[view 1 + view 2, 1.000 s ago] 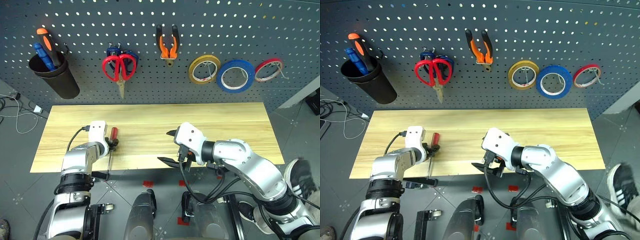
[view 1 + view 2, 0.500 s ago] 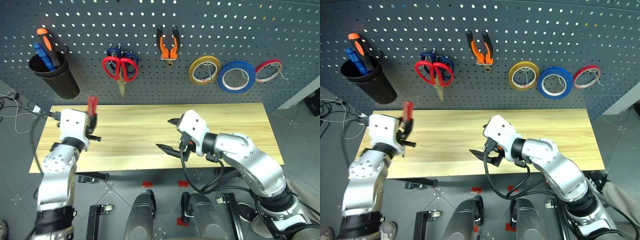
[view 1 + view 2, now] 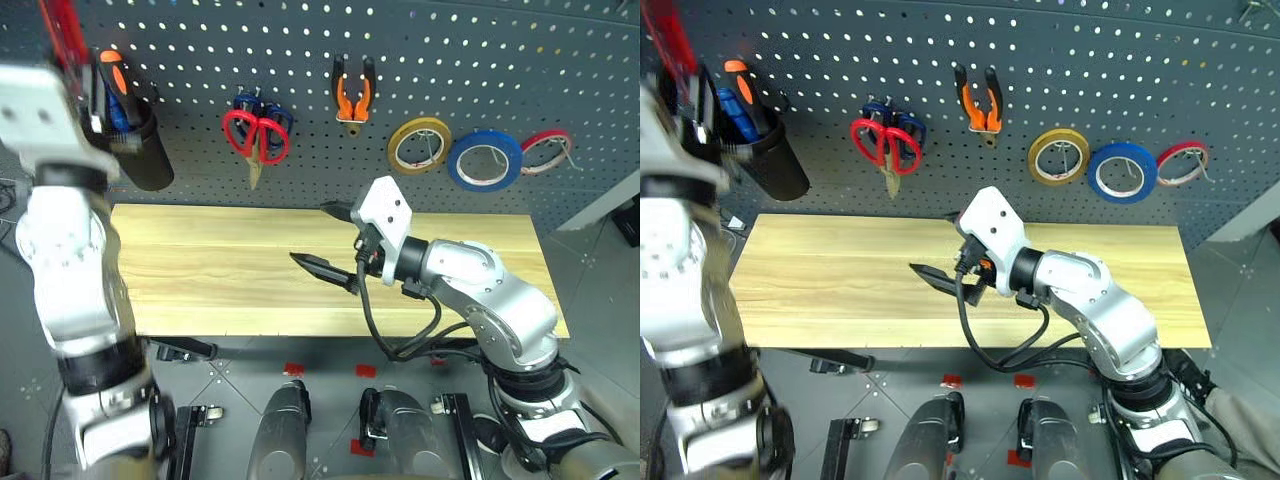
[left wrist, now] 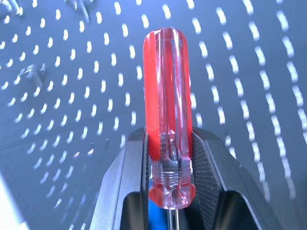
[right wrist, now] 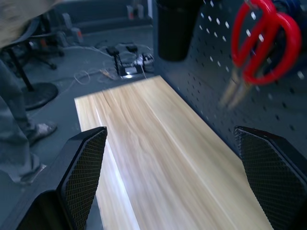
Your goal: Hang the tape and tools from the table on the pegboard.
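Note:
My left gripper (image 4: 168, 139) is shut on the red-handled screwdriver (image 4: 168, 96), low on its handle, with the handle pointing up. It is raised in front of the dark grey pegboard (image 3: 500, 60) at the far left, with the red handle (image 3: 60, 30) above the black cup (image 3: 145, 155). The red scissors (image 3: 257, 137), the orange-and-black pliers (image 3: 351, 92) and the blue tape (image 3: 485, 160) hang on pegboard hooks. My right gripper (image 3: 315, 235) is open and empty, held above the middle of the wooden table (image 3: 220, 270).
The black cup holds an orange and a blue screwdriver (image 3: 740, 95). Blue-handled scissors hang behind the red ones. A yellow roll (image 3: 419, 144) and a thin red roll (image 3: 545, 150) flank the blue tape. Cables (image 5: 124, 67) lie on the floor beyond the table's left end.
My left arm has lifted the screwdriver from the table's front left up to the pegboard beside the black cup, turning the handle upward. My right gripper has risen a little and stays open.

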Available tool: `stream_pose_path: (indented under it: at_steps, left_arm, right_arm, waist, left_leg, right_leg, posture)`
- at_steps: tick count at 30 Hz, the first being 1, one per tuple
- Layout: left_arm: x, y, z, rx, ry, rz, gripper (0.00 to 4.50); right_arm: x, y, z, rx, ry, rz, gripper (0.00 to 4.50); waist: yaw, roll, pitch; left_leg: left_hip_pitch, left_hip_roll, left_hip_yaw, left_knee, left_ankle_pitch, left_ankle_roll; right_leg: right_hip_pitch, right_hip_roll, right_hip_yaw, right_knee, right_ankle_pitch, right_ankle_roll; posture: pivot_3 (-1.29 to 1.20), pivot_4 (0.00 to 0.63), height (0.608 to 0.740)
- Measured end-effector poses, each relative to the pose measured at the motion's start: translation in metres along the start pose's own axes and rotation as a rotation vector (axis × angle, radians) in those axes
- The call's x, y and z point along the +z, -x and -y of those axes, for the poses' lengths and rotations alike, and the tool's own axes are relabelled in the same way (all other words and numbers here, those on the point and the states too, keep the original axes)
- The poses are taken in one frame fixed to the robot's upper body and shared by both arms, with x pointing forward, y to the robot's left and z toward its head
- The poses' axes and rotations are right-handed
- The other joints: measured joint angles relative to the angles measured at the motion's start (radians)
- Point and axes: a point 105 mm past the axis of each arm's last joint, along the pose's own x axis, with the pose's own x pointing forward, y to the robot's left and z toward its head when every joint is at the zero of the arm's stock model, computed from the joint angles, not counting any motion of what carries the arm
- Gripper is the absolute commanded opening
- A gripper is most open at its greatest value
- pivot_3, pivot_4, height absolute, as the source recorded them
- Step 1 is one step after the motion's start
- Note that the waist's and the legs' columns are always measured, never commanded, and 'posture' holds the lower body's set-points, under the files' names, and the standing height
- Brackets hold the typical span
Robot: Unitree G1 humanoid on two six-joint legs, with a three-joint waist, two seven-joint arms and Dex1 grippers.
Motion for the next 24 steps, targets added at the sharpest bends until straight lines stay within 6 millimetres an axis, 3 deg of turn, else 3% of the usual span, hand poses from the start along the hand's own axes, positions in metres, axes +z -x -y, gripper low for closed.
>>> stream_pose_path:
  at_steps: [4, 9, 14, 20, 24]
  left_arm:
    - [0.001, -0.029, -0.007, -0.021, 0.067, 0.028, 0.91]
    - [-0.021, -0.036, -0.015, -0.011, 0.077, -0.026, 0.91]
    - [-0.023, -0.034, -0.025, 0.027, 0.049, -0.024, 0.91]
    - [-0.043, -0.022, -0.026, 0.029, 0.015, -0.066, 2.88]
    - [-0.041, -0.022, -0.02, 0.011, -0.005, -0.052, 4.16]
  right_arm:
    - [0.003, -0.005, -0.004, 0.02, 0.006, 0.012, 4.5]
    - [0.0, -0.007, -0.003, 0.01, 0.002, 0.004, 4.5]
    - [-0.001, -0.007, -0.005, 0.014, 0.006, -0.004, 4.5]
    - [-0.002, -0.008, -0.006, 0.019, 0.008, -0.008, 4.5]
    - [0.0, -0.01, -0.006, 0.011, 0.002, 0.006, 4.5]
  waist:
    - [-0.003, 0.0, 0.0]
    - [-0.009, 0.0, 0.0]
    - [-0.008, 0.0, 0.0]
    - [-0.006, 0.0, 0.0]
    - [-0.004, 0.0, 0.0]
  left_leg:
    - [0.0, 0.0, 0.001, 0.0, 0.0, 0.0]
    - [0.0, 0.001, 0.001, -0.001, 0.0, -0.001]
    - [0.0, 0.0, 0.0, 0.001, 0.0, 0.0]
    - [0.0, 0.001, -0.002, 0.002, 0.001, -0.001]
    - [0.0, 0.0, -0.002, 0.002, 0.001, -0.001]
  right_leg:
    - [0.0, 0.0, 0.0, -0.002, 0.0, 0.0]
    - [0.0, 0.0, -0.003, -0.002, 0.0, 0.0]
    - [0.0, 0.0, -0.002, -0.001, 0.0, 0.0]
    - [0.0, 0.0, -0.003, 0.001, 0.0, -0.001]
    - [0.001, 0.0, -0.004, 0.0, 0.0, -0.001]
  posture:
    - [0.04, 0.23, 0.74]
    - [0.03, 0.234, 0.74]
    - [0.03, 0.237, 0.74]
    - [0.03, 0.236, 0.74]
    - [0.03, 0.224, 0.74]
